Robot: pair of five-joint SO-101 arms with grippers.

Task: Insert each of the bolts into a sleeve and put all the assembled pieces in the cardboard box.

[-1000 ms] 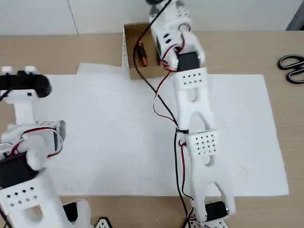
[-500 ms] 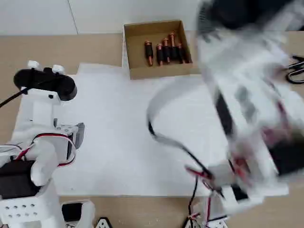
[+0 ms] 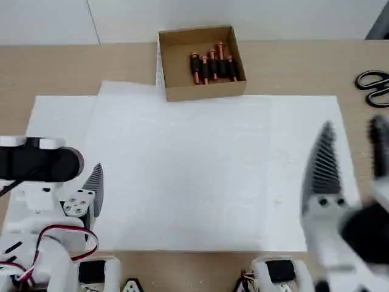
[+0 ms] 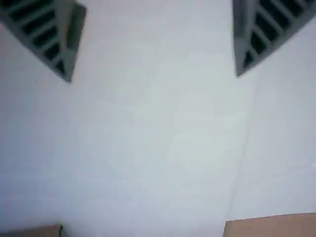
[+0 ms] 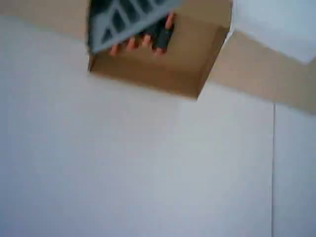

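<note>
Nearest us, the left gripper (image 4: 153, 74) hangs low over the white paper sheet (image 3: 200, 176), jaws spread wide and holding nothing. Across the near edge, the right gripper (image 3: 352, 125) is also wide open and carrying nothing, facing the far side. Both are drawing back, and here's why: at the far end of the tabletop (image 3: 73, 61), the cardboard box (image 3: 200, 92) holds the assembled pieces (image 3: 213, 64) side by side. Job looks done!

Copper-orange bolts (image 3: 219, 46), black sleeves (image 3: 222, 66), brown cardboard box (image 3: 173, 58).
Paper sheet (image 3: 200, 170) white, counter (image 3: 73, 67) tan, scissors (image 3: 374, 87) black; left gripper (image 4: 153, 74) fingers (image 4: 47, 29) dark grey, slatted.
</note>
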